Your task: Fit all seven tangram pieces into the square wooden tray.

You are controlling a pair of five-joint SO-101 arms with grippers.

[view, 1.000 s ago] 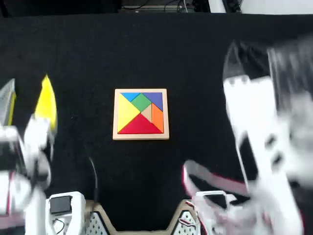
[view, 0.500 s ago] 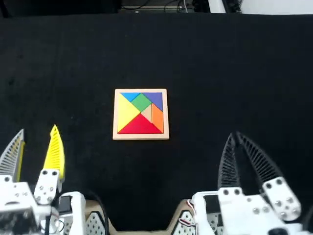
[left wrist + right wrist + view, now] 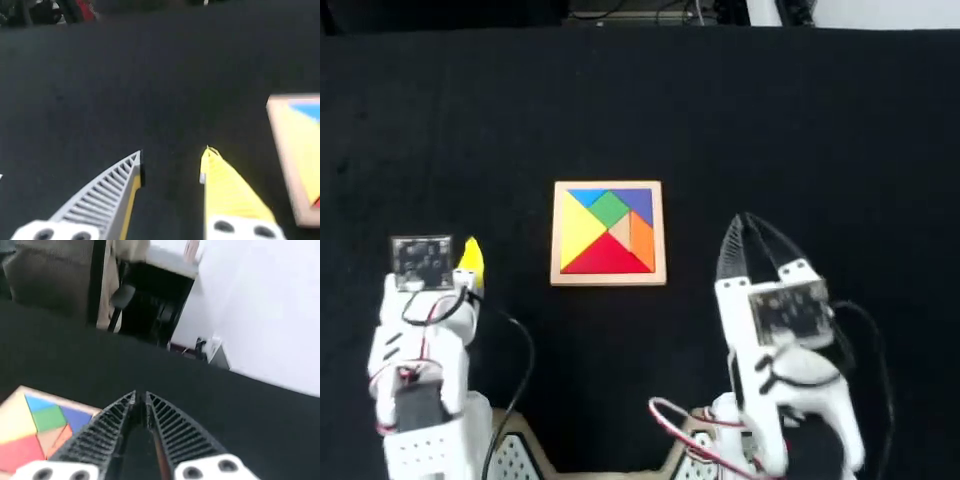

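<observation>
From the high view, the square wooden tray (image 3: 609, 281) is lying mid-table on the black cloth (image 3: 800, 130). Seven coloured tangram pieces (image 3: 607, 258) are sitting flush inside it and filling the square, so the puzzle appears complete. The two arms are flanking it, well apart from its sides. With no loose piece lying on the cloth, they are probably standing off because nothing is left to place. The right gripper (image 3: 744, 224) is pointing up the table beside the tray.

In the left wrist view, the left gripper (image 3: 172, 160) is hovering over bare cloth. Its grey and yellow fingers (image 3: 225, 190) are about half open and carrying nothing. A corner of the tray is showing off to one side, beyond the yellow finger's reach.

In the right wrist view, the right gripper's black fingers (image 3: 170, 425) are all but meeting at the tips, with nothing between them. The filled tray is lying just beside them and is not being touched.
</observation>
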